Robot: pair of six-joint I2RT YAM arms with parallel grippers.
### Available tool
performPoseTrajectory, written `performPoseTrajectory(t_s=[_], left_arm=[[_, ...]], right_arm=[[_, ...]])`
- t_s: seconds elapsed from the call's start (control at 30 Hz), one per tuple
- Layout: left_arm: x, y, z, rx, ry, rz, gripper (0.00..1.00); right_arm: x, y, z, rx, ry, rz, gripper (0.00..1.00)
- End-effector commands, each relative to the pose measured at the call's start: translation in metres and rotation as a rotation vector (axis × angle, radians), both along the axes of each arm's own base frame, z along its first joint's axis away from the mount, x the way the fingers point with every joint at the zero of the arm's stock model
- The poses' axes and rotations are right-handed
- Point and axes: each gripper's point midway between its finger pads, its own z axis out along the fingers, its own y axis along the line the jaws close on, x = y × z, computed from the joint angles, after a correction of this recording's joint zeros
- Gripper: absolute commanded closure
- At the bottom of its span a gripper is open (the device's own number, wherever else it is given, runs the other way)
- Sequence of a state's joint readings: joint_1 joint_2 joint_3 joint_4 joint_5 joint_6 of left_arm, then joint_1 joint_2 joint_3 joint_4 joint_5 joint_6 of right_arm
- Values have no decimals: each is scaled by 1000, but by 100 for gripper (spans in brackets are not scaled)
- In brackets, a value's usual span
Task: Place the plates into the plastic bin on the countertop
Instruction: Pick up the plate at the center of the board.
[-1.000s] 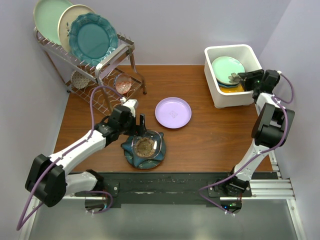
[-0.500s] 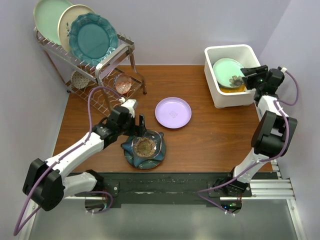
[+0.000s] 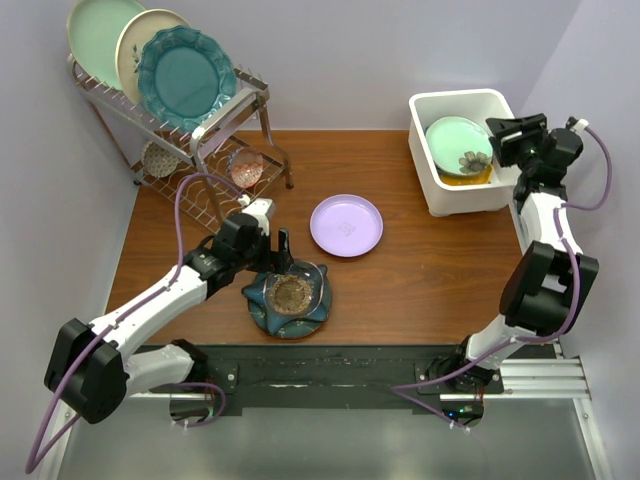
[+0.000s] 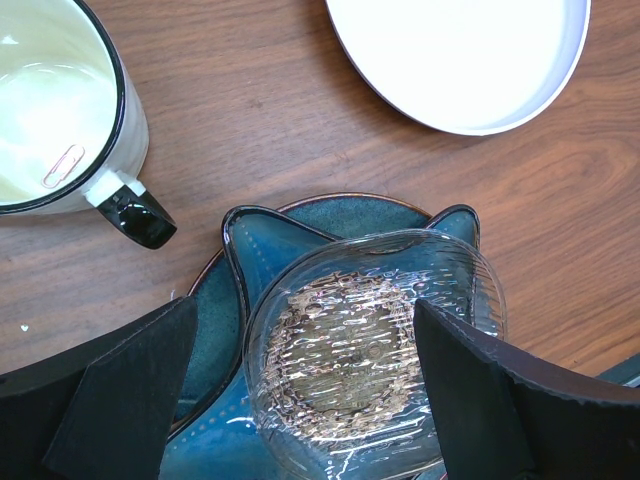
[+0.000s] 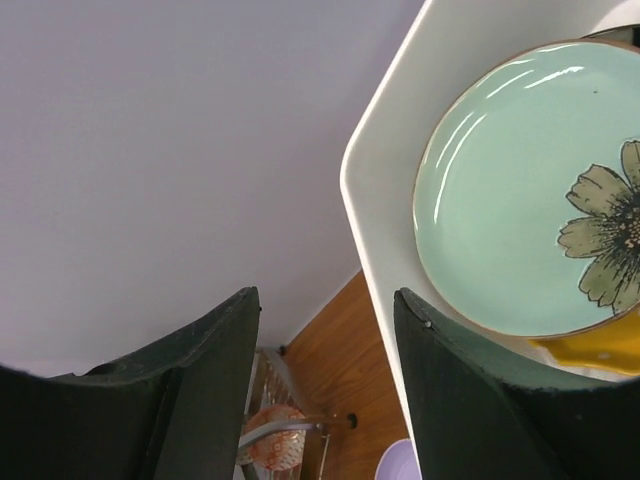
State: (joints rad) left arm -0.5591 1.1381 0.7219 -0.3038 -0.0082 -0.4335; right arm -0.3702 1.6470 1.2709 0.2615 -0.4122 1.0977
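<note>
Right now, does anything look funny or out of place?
Yes: a paperclip lies inside the cream cup beside the dark teal plate. Cups normally hold drinks, not clips.

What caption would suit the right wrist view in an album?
Open right gripper beside the plastic bin, where a green flower plate rests on a yellow one.

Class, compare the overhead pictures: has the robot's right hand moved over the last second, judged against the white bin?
Yes. The right hand has pulled off the green plate, back toward the white bin's right rim, with nothing held.
</note>
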Motion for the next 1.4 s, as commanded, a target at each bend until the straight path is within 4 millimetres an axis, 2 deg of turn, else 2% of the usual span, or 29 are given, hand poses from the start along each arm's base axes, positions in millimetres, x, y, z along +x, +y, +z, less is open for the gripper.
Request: performPoseTrajectory(t_s=[0.0,0.13,0.17,0.23,0.27,0.43,0.57,0.6,0.73,0.97,1.37], left_arm=[[3,-4,8,-20,-37,-4,6],[4,-4,11,-18,-42,-5,6],[4,-3,11,-18,-42,-3,6],[3,-3,11,-18,-42,-2,6],[3,-3,11,-17,-43,-3,6],[4,-4,9,-15,-37,-7,6],[5,-4,9,-11,-36,-6,6],[5,-4,8,-9,-35,-5,6],[5,-3,7,-6,-33,-2,6],[5,-3,7,-4,-31,-5,6],[3,-4,3,-3,-17,-10,6]], right_arm=[[-10,36,36,-74,-69,87,40],[-13,73,35,-153,-45,142,39],[-15,89,32,-183,-32,170,39],[-18,104,33,-214,-25,197,39],[-20,114,25,-247,-1,212,39],[-33,135,14,-347,34,236,39],[-41,155,-5,-376,87,297,39],[-43,167,-9,-383,96,324,39],[-52,187,-35,-398,150,387,39],[-65,205,-88,-393,246,444,39],[-85,219,-146,-399,357,498,39]])
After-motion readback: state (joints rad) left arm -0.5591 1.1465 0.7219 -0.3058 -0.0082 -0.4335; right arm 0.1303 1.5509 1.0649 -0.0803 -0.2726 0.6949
